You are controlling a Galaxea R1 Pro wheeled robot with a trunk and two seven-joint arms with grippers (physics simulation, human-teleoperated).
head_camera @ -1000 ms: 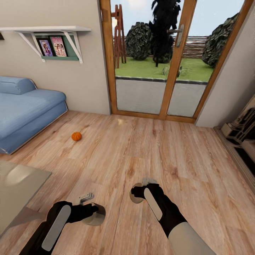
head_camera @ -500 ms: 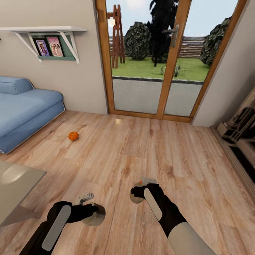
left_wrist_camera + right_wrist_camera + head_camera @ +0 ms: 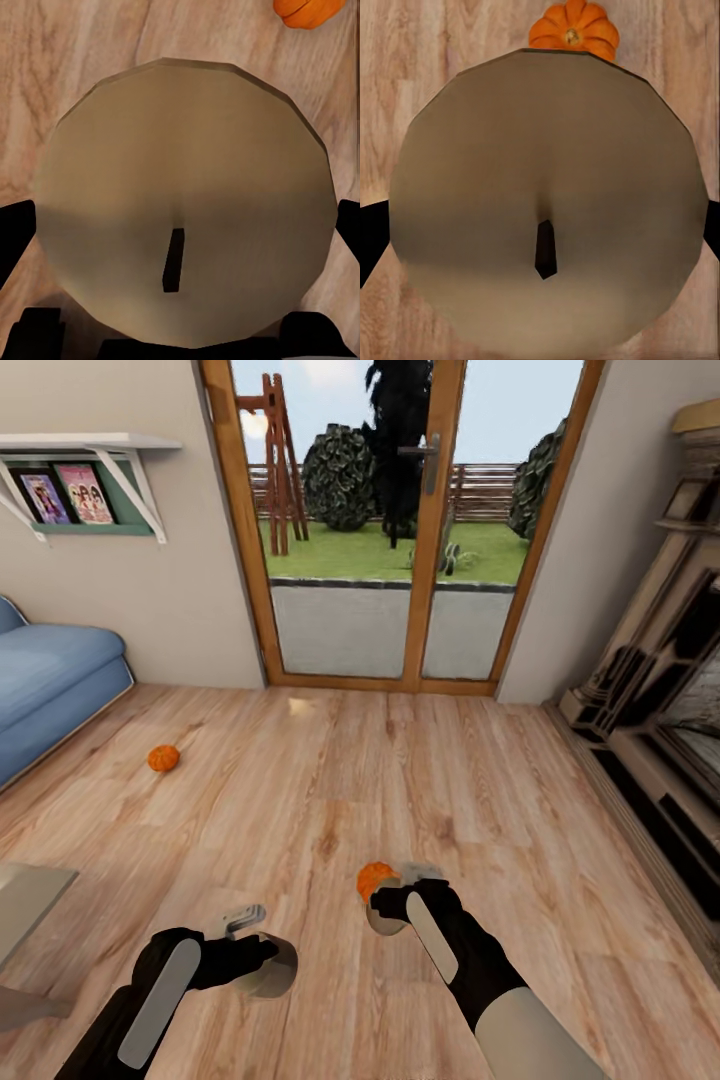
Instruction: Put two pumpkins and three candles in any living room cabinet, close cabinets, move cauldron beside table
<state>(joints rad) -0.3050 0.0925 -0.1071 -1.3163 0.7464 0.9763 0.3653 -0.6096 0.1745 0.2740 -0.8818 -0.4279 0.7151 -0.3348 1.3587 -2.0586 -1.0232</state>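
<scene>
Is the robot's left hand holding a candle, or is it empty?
Holding one. In the left wrist view, a grey-beige candle with a dark wick sits between the left gripper's black fingers, above the wooden floor.

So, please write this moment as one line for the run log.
left gripper: holds candle | right gripper: holds candle | pumpkins: on floor
</scene>
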